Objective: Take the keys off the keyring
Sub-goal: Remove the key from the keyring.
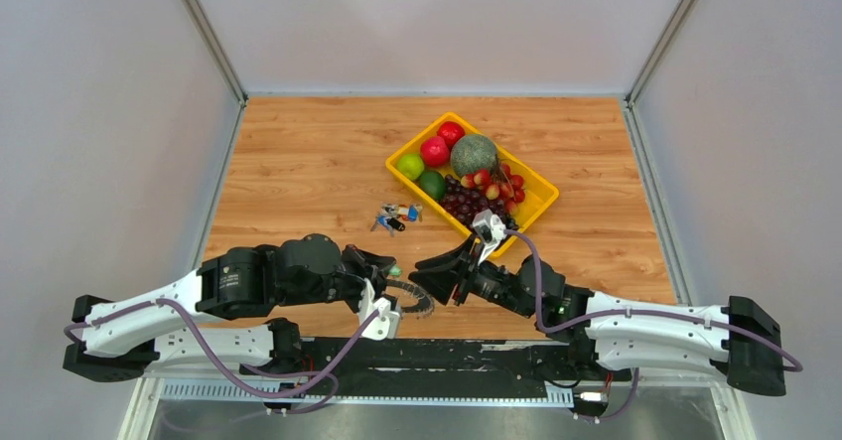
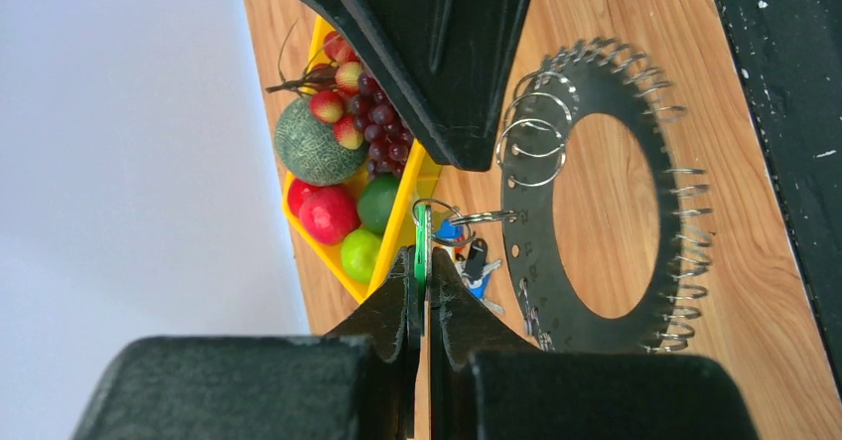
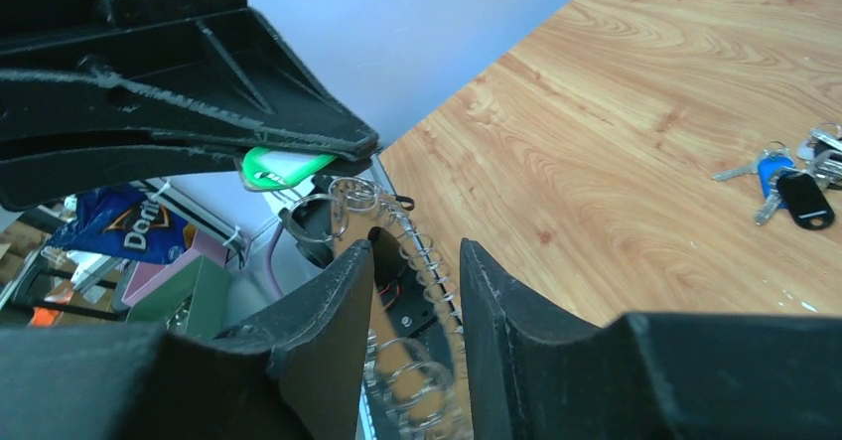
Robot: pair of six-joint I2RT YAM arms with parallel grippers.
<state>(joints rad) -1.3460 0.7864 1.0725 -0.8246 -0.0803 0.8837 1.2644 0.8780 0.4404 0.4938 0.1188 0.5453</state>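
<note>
The keyring (image 2: 596,291) is a dark flat ring near the table's front edge, with several small silver wire loops (image 2: 531,142) strung round its rim; I make out no key blades on it. A green tag (image 2: 423,236) hangs from one loop. My left gripper (image 2: 422,261) is shut on the green tag, which also shows in the right wrist view (image 3: 283,167). My right gripper (image 3: 417,271) is open, its jaws on either side of the looped rim (image 3: 422,261). In the top view the left gripper (image 1: 389,273) and right gripper (image 1: 419,269) meet tip to tip above the keyring (image 1: 421,306).
A small bunch of blue, red and black keys (image 1: 397,214) lies on the wood behind the grippers. A yellow tray (image 1: 541,202) with a melon, apples, limes and grapes stands at the back right. The black base strip (image 2: 784,82) runs along the near edge.
</note>
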